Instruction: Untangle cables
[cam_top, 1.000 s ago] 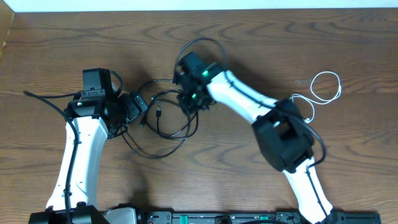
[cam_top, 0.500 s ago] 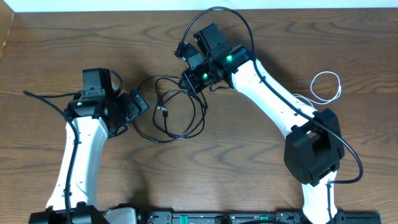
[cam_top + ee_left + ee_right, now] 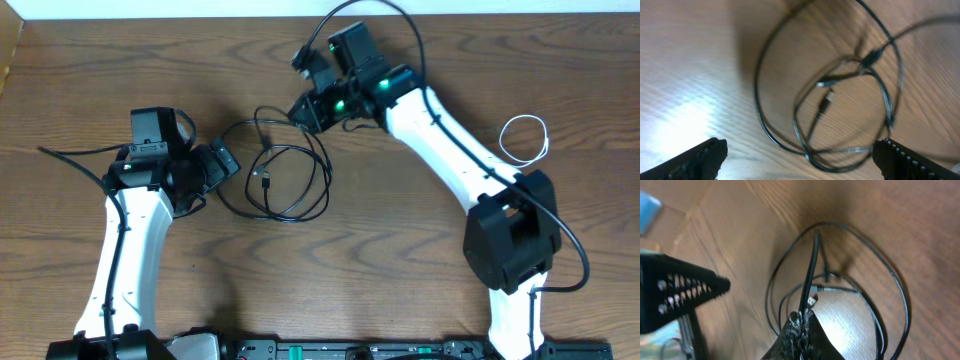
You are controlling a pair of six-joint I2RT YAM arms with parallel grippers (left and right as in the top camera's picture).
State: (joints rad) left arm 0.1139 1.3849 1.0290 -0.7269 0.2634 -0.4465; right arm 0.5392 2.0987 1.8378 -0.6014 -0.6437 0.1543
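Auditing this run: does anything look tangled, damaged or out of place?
The black cable lies in overlapping loops, one strand pinched in the right gripper. The white cable sits coiled apart. No visible damage.

- Longer cable point(image 3: 264, 180): lies coiled at the centre of the table point(image 3: 330, 290), between the two grippers.
- Left gripper point(image 3: 222, 160): just left of the coil.
- Right gripper point(image 3: 303, 108): at the coil's far-right edge, with one strand between its jaws.
- Shorter cable point(image 3: 503, 133): on the table's right side, right of the right arm point(image 3: 450, 160), well apart from the coil.
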